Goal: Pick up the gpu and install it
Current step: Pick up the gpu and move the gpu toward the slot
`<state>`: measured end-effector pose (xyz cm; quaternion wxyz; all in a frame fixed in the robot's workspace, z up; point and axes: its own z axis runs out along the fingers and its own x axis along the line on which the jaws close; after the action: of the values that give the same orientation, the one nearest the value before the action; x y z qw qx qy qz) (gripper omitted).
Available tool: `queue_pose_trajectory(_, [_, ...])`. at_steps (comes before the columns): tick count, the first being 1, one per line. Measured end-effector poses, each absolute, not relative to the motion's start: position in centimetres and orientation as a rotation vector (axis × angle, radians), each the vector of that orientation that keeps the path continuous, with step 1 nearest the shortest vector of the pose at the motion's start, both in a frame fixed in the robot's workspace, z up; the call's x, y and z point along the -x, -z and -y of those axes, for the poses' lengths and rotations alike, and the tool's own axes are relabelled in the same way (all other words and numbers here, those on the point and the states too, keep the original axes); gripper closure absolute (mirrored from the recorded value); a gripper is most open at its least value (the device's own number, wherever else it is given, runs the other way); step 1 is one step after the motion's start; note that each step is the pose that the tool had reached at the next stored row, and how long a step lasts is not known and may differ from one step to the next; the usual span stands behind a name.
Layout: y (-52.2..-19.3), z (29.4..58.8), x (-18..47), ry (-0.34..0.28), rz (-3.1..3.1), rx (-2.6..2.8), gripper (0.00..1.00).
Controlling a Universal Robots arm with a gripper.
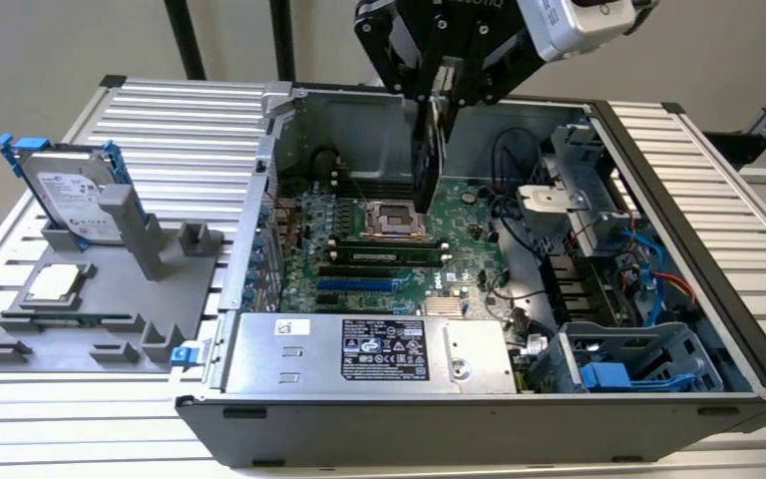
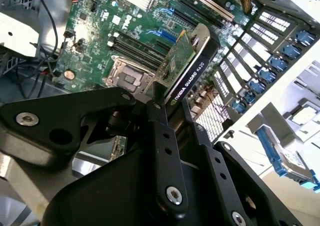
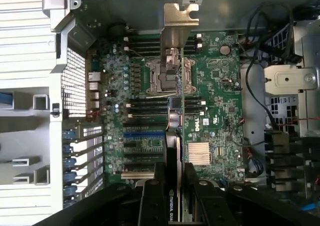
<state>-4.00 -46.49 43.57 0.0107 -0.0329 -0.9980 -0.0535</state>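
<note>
So, gripper (image 1: pixel 438 100) is clamped on the gpu (image 1: pixel 426 160), hanging edge-down over the motherboard (image 1: pixel 479 225): install step, not slotted yet, needs careful lining up.

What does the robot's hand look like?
The gripper is all black, built from chunky rounded links. Its two fingers are long flat bars with a row of little holes. Shiny silver screws sit at the joints. A white and grey camera box sits beside the wrist, and there is white lettering near the top.
</note>
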Motion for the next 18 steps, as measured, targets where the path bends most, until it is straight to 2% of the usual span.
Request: queue_pose_trajectory(18, [-43.6,46.5,2.6,0.166,3.108,0.103,1.00])
